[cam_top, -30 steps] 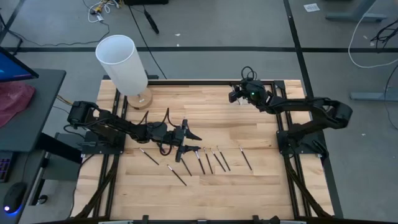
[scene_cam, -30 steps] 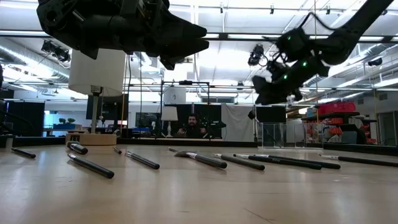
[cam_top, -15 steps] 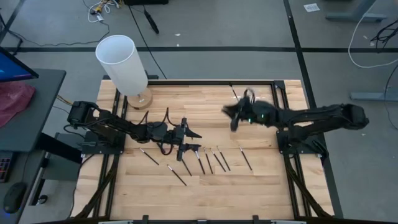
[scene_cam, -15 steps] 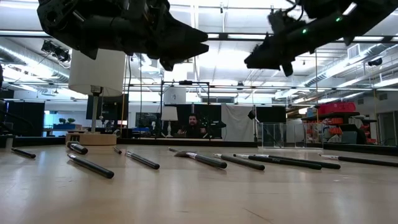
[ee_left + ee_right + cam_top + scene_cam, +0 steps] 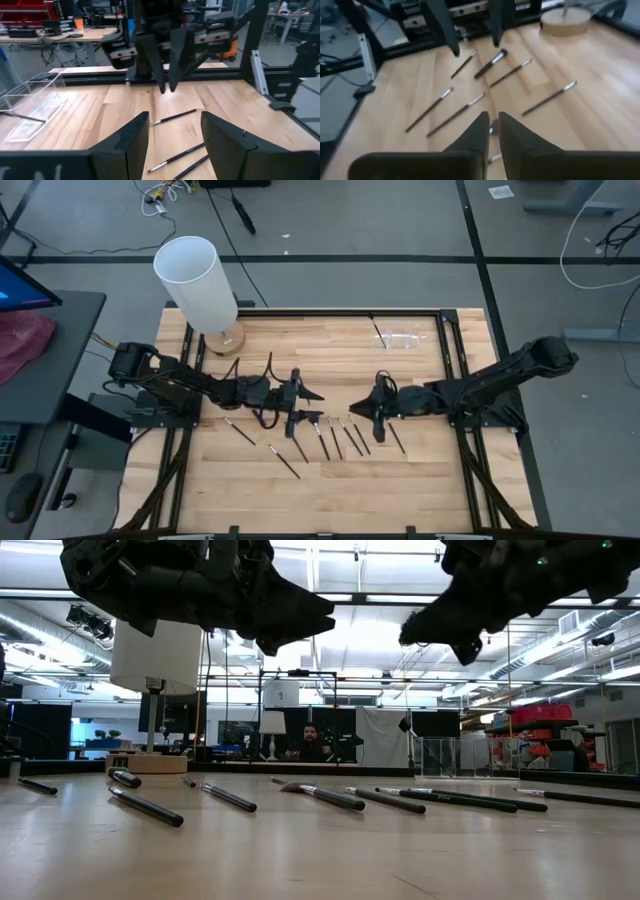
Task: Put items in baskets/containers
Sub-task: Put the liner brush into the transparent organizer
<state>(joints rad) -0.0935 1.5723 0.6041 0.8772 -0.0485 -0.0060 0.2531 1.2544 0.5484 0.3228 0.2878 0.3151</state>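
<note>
Several thin dark makeup brushes [image 5: 335, 438] lie flat in a loose row on the wooden table, near its middle; they also show in the low view [image 5: 320, 796] and the right wrist view [image 5: 492, 62]. The clear holder [image 5: 408, 337] sits at the far right, and a thin brush shows inside it [image 5: 20, 116]. My left gripper [image 5: 312, 407] hovers open above the row's left end [image 5: 172, 135]. My right gripper [image 5: 358, 408] hangs shut above the row's right part [image 5: 492, 125], its tips facing the left gripper.
A tall white cylinder [image 5: 198, 280] on a round wooden base [image 5: 228, 340] stands at the far left corner. A black frame [image 5: 440, 315] rims the table. Bare wood lies between the brushes and the holder. A person [image 5: 310, 743] sits far behind the table.
My right gripper has swung away from the clear holder at the far right, toward the table's near edge and left, and come to hang over the row of brushes. The left arm and the brushes have kept still.
</note>
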